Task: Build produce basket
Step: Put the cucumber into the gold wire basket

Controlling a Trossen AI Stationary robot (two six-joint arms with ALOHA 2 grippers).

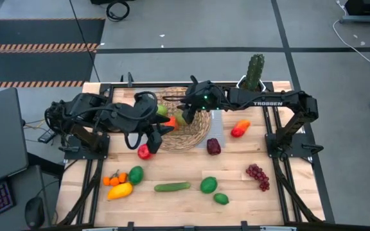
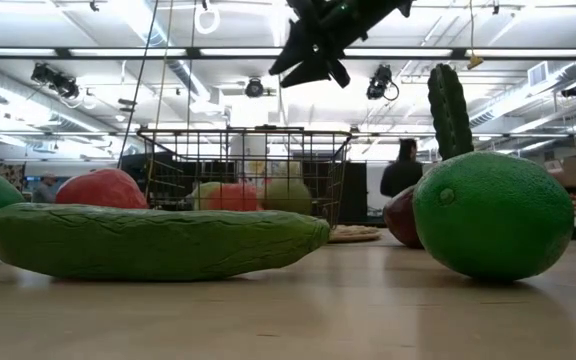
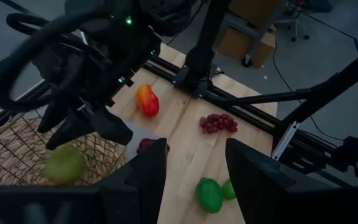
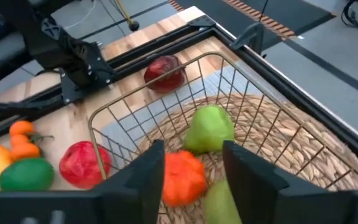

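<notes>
The basket, a wire frame over a tan woven base, stands at the table's far middle. In it lie a green pear, an orange-red fruit and another green piece. My right gripper hangs open above the basket's inside, its fingers clear of the fruit below. My left gripper is open with nothing between its fingers, raised over the basket's left rim. A red apple rests on the table just outside the basket.
Loose produce lies on the table: a dark plum, a red-orange piece, purple grapes, a cucumber, three limes, oranges and a yellow mango. A cactus stands at the far right.
</notes>
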